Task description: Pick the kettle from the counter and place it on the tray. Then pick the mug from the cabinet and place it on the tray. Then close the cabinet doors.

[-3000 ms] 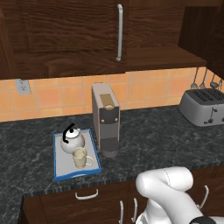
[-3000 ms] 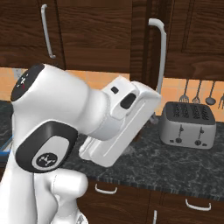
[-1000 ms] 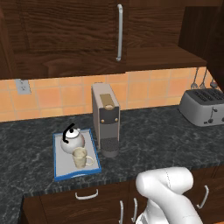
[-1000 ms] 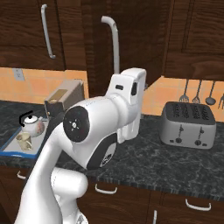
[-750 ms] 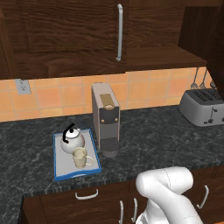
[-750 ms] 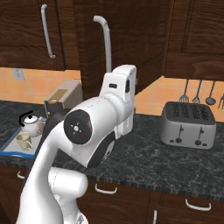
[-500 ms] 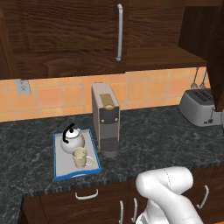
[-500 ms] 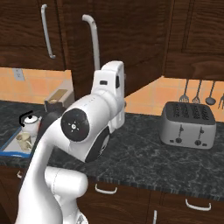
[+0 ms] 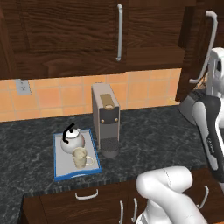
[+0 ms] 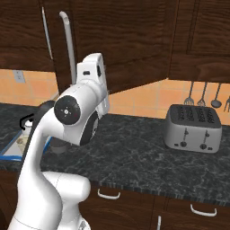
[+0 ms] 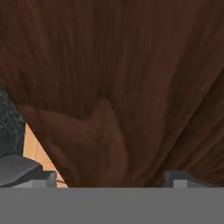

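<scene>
The white kettle point(image 9: 72, 140) and the cream mug point(image 9: 80, 158) stand together on the blue-rimmed tray point(image 9: 61, 169) at the left of the dark counter point(image 9: 153, 140). The cabinet's left door point(image 9: 65, 35) is shut flat. Its right door point(image 10: 126, 40) stands partly ajar, its silver bar handle point(image 10: 68, 45) just left of my hand point(image 10: 92, 72), which presses against the door face. In the hand view my gripper point(image 11: 111, 180) is open, fingertips point(image 11: 43, 178) wide apart against close wood grain, with nothing between them. The cabinet's inside is hidden.
A tall grey coffee machine point(image 9: 106, 119) stands right of the tray. A silver toaster point(image 10: 193, 128) sits on the counter at the right, with utensils point(image 10: 204, 94) hanging on the tiled wall above it. Drawers with silver handles point(image 9: 86, 194) run below the counter.
The right cabinet door has swung further toward shut with my hand pushing along it; door and arm have come into the left base view, covering the toaster. Kettle, mug and tray stayed put.
</scene>
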You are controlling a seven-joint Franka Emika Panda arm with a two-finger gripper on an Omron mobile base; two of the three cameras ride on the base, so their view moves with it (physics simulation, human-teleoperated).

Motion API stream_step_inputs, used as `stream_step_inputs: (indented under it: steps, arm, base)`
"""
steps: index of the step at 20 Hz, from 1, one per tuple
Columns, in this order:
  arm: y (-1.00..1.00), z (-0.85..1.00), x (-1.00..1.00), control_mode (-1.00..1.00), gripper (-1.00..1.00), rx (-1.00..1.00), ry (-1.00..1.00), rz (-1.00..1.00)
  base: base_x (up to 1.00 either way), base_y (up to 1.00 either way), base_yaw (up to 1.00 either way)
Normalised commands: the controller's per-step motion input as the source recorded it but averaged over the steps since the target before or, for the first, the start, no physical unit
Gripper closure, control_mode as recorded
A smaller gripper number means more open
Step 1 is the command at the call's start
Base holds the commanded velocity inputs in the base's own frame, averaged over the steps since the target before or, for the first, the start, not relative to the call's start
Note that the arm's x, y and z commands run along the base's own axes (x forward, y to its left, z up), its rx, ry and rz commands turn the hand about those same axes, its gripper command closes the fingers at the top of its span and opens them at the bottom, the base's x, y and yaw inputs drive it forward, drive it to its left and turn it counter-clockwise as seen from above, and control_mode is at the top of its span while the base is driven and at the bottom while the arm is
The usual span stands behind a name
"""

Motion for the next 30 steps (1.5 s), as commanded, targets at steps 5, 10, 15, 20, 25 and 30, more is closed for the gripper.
stream_step_inputs:
  steps: [5,10,15,20,25,30]
  arm:
    - [0.59,-0.02,0.95,-1.00,-1.00,0.00,0.00,0.10]
    - [0.39,-0.08,1.00,-1.00,-1.00,0.00,0.01,0.07]
    - [0.22,-0.10,1.00,-1.00,-1.00,0.00,0.01,0.09]
    - [0.10,-0.06,0.98,-1.00,-1.00,0.01,0.03,0.07]
    - [0.00,-0.01,0.56,-1.00,-1.00,0.00,0.07,0.01]
    - [0.00,-0.14,0.31,-1.00,-1.00,0.00,0.17,-0.01]
  base:
    - [0.00,0.00,0.00]
    - [0.00,0.00,0.00]
    - [0.00,0.00,0.00]
    - [0.00,0.00,0.00]
    - [0.00,0.00,0.00]
    - [0.00,0.00,0.00]
